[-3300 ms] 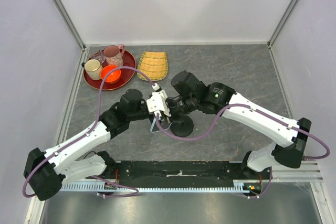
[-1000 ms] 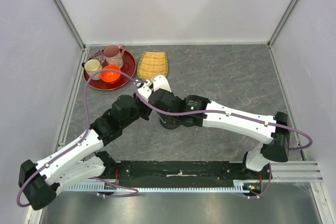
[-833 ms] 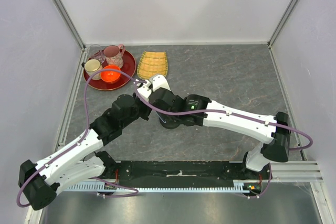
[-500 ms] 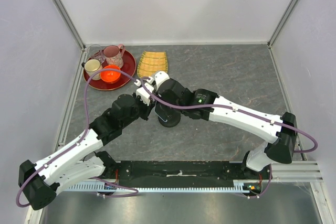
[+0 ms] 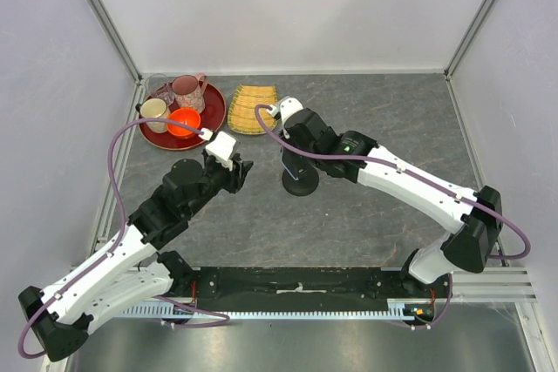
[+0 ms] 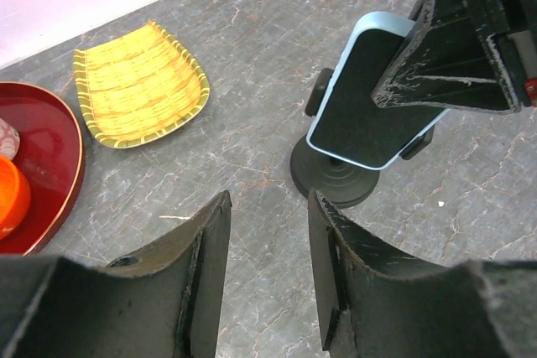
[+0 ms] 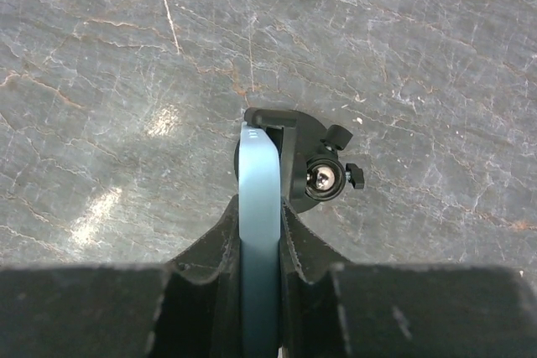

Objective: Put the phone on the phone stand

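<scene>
The phone (image 6: 362,102), black screen with a light blue edge, stands tilted on the black phone stand (image 6: 340,180), with clamp ends showing at both of its sides. My right gripper (image 7: 258,228) is shut on the phone (image 7: 257,186) from above, and the stand's head and ball joint (image 7: 324,178) lie just beyond it. In the top view the right gripper (image 5: 294,159) hangs over the stand's disc base (image 5: 301,186) and hides part of the phone. My left gripper (image 6: 268,262) is open and holds nothing, a short way to the near left of the stand (image 5: 241,170).
A yellow woven tray (image 5: 253,108) lies behind the stand (image 6: 138,85). At the far left a red tray (image 5: 212,117) holds an orange bowl (image 5: 182,120), a cream cup (image 5: 154,112) and a pink jug (image 5: 187,91). Walls close in three sides.
My left gripper has opened and drawn back to the left, away from the stand. The right arm, phone and stand have shifted a little right and away.
</scene>
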You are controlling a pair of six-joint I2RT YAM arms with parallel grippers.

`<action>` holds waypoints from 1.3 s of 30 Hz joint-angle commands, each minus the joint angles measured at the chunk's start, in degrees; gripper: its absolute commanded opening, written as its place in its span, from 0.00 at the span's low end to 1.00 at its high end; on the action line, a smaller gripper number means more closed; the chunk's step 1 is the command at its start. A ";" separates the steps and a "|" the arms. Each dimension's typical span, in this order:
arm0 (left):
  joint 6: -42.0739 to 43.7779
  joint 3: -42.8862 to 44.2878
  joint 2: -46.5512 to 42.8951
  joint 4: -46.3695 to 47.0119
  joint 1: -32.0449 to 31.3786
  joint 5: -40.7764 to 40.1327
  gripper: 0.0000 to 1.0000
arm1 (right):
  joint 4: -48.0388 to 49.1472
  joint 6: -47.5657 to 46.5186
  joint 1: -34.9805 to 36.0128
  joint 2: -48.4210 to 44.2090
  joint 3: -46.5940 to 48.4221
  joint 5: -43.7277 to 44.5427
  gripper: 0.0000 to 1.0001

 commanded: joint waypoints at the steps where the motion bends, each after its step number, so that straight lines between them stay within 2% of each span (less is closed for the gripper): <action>1: 0.21 1.04 -0.14 1.76 -0.02 -1.67 0.48 | -8.39 -0.95 -3.70 -2.17 -3.43 3.49 0.19; 4: 0.21 1.39 0.91 1.41 -0.11 -0.79 0.48 | -6.02 1.25 -5.37 -4.99 -5.62 1.12 0.27; 6: 0.21 1.57 1.61 1.32 -0.11 -0.09 0.48 | -5.14 1.62 -6.16 -5.96 -6.68 -0.19 0.41; 14: 0.21 2.01 3.99 2.72 0.07 16.78 0.48 | -1.88 0.04 -9.16 -8.59 -10.11 -5.83 0.59; 18: -2.25 1.83 5.30 3.95 0.15 23.45 0.52 | -1.27 -2.42 -11.09 -11.13 -10.81 -7.85 0.63; 25: -6.11 2.27 9.26 6.41 2.35 29.44 0.54 | -0.30 -4.18 -13.54 -16.85 -13.89 -8.47 0.70; 28: -7.08 2.45 9.97 6.94 4.19 30.59 0.54 | -0.47 -4.01 -14.17 -18.35 -15.56 -6.45 0.70; 33: -8.67 2.10 10.49 7.56 6.48 30.85 0.55 | -1.70 -1.99 -14.08 -19.41 -16.62 3.20 0.71; 35: -8.93 2.19 10.50 7.56 6.92 31.03 0.55 | -2.23 -1.46 -14.17 -19.50 -16.71 4.19 0.71; 39: -9.28 1.92 10.76 7.82 7.45 31.64 0.56 | -3.29 -3.13 -14.17 -21.42 -17.49 -0.63 0.68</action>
